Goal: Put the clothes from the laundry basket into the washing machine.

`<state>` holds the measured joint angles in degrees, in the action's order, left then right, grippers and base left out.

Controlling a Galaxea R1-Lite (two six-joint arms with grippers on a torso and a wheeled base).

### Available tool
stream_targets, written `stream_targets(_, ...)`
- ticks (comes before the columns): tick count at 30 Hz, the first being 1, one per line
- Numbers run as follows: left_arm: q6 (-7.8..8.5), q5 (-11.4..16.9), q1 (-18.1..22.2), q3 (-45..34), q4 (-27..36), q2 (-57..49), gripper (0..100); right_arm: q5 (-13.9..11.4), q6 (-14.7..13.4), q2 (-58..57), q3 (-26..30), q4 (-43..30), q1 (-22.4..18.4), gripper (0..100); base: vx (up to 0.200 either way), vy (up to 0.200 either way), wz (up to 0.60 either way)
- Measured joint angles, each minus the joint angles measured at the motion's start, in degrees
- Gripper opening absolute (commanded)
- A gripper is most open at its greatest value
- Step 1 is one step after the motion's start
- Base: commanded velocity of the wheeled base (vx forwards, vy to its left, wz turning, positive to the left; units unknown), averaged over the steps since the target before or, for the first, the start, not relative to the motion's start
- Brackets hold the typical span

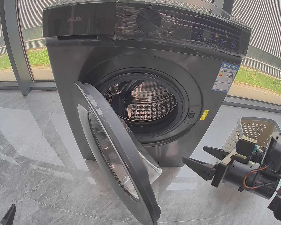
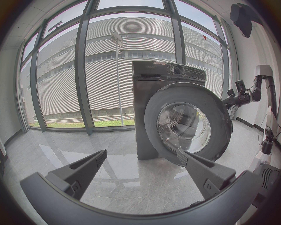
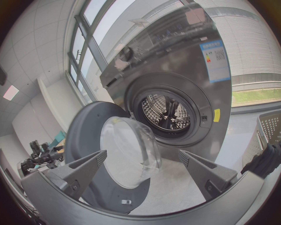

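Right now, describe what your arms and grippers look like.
Both the left gripper and right gripper have black, wedge-shaped fingers with ribbed tip pads. The right wrist carries a dark cylindrical body, a grey cylinder, and a looping orange cable.

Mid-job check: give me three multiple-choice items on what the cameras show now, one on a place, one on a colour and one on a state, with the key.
1. Where does the laundry basket stand?
A) on top of the machine
B) on the floor, at the robot's right of the washing machine
C) behind the machine

2. What colour is the washing machine's body?
A) white
B) red
C) dark grey

3. How is the machine's door?
A) swung open
B) shut
C) taken off and lying flat

Key:
1 B: the head view shows it on the floor beside the machine's right side.
2 C: the front panel is dark grey.
3 A: the door hangs out on its hinge, and the drum shows behind it.
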<state>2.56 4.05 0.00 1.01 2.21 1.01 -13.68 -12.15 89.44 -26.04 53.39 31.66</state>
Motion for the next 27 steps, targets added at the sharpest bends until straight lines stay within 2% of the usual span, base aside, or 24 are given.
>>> stream_targets(5, 0.0, 0.0, 0.0, 0.0, 0.0, 0.0, 100, 2.9, 0.3, 7.0, -0.9, 3.3, -0.5, 100, 0.0, 0.0, 0.0)
stream_targets(8, 0.0, 0.0, 0.0, 0.0, 0.0, 0.0, 100, 6.3, 0.5, 11.6, -2.0, 5.0, -0.5, 100, 0.0, 0.0, 0.0)
stream_targets(12, 0.0, 0.0, 0.0, 0.0, 0.0, 0.0, 100, 10.6, 0.7, 17.7, -6.3, 5.8, -0.7, 100, 0.0, 0.0, 0.0)
stream_targets(16, 0.0, 0.0, 0.0, 0.0, 0.0, 0.0, 100, 13.5, 0.9, 23.2, -9.9, 6.0, -1.0, 100, 0.0, 0.0, 0.0)
stream_targets(19, 0.0, 0.0, 0.0, 0.0, 0.0, 0.0, 100, 14.3, 1.2, 26.1, -11.1, 6.1, -1.0, 100, 0.0, 0.0, 0.0)
stream_targets(27, 0.0, 0.1, 0.0, 0.0, 0.0, 0.0, 100, 14.0, 2.4, 29.5, -11.1, 6.5, -0.2, 100, 0.0, 0.0, 0.0)
